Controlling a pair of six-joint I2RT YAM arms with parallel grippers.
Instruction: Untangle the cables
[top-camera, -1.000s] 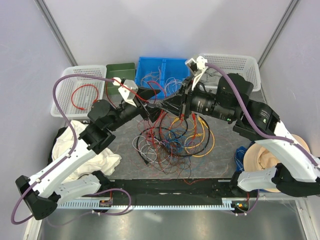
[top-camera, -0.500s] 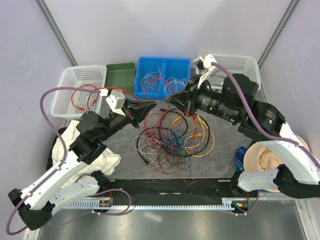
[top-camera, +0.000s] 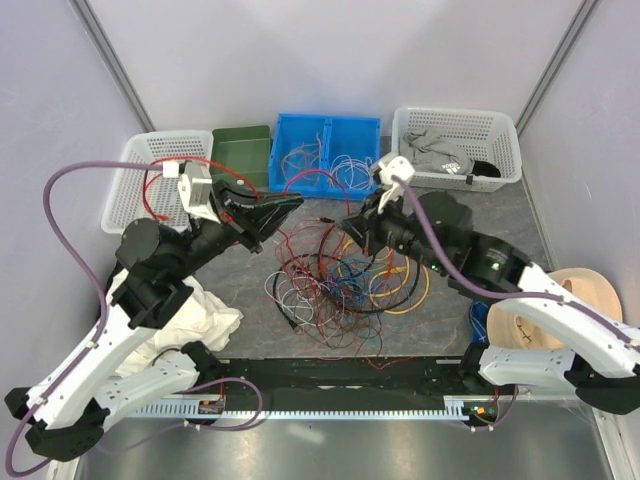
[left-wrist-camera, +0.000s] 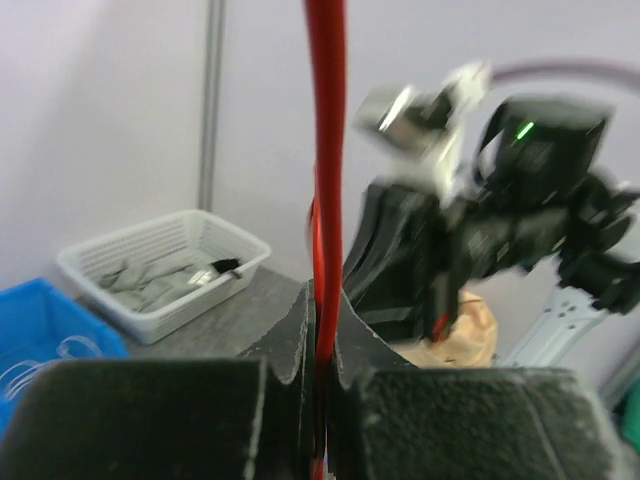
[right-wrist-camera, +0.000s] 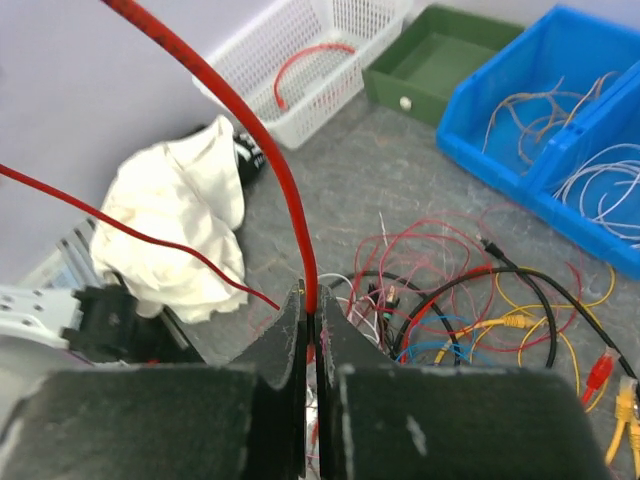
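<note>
The cables (top-camera: 345, 285) lie in a loose, many-coloured heap on the grey table (top-camera: 440, 325) at the centre of the overhead view, with red, black, white, blue, yellow and orange strands looped through one another. One red cable (right-wrist-camera: 262, 150) stands up out of the heap. In the right wrist view it rises from the right gripper (right-wrist-camera: 311, 300), whose fingers are clenched on it, and arcs away to the upper left of the frame. In the left wrist view a red strand, apparently the same one, runs straight up the middle, pinched in the closed left gripper (left-wrist-camera: 322, 305). From above, both claws hang near each other over the heap's upper edge, just below the blue bin (top-camera: 295, 130), which holds a few separate wires. At the far left a white basket (top-camera: 120, 205) holds a single red wire. The step in hand looks like drawing this red strand free between two grips. The next move probably calls for opening the right gripper to let go of the strand and reaching down to grip again at the heap, so the strand slides out of the loops instead of dragging the whole heap, and then carrying it to a container
</note>
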